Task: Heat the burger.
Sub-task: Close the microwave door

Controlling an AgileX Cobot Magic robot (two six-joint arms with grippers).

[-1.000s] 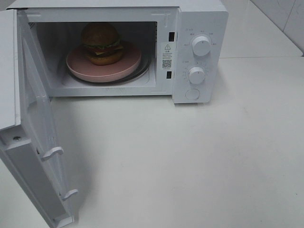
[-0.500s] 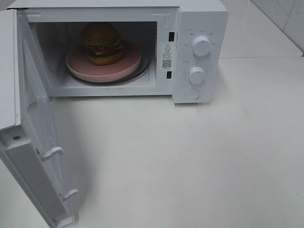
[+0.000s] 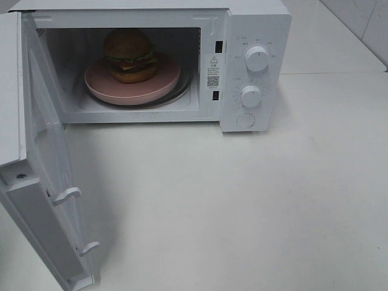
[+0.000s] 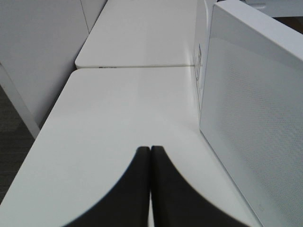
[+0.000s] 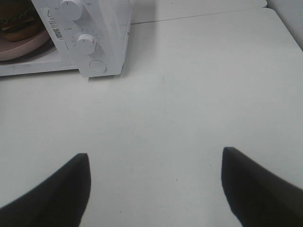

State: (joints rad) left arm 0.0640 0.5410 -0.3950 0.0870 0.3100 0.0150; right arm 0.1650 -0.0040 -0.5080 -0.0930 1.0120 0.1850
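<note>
Burger [image 3: 129, 56], with a glossy golden-brown domed bun, green lettuce, red tomato, yellow cheese and a dark patty, sat upright inside the cooking cavity. It rested on a round pink plate [image 3: 100, 85], toward the plate's rear. The plate lay low in the cavity. A dark ring showed just past its right edge; could not tell what it was.

The cavity belonged to a white box-shaped microwave oven [image 3: 257, 21] standing at the far side of the white tabletop [image 3: 242, 200]. Its white hinged door [image 3: 33, 176] stood swung wide open on the left of the high view. The door's inner face was exposed, with white latch hooks [image 3: 66, 195] projecting from its free edge.

The control panel was right of the cavity:
- upper round white knob [image 3: 257, 59]
- lower round white knob [image 3: 250, 96]
- round white button [image 3: 245, 120] below both

A small white sticker with a square code [image 3: 212, 71] sat on the frame between cavity and panel.

Claws noted from the wrist views.
- **Left claw** [image 4: 150, 153]: dark fingers pressed together with no gap and nothing between them. It was above the tabletop, beside the door's white outer face.
- **Right claw** [image 5: 155, 153]: dark fingers spread wide, gripping nothing. It was over bare tabletop in front of the microwave's panel side, well apart from the oven. A sliver of the burger and plate was visible in this view.
</note>
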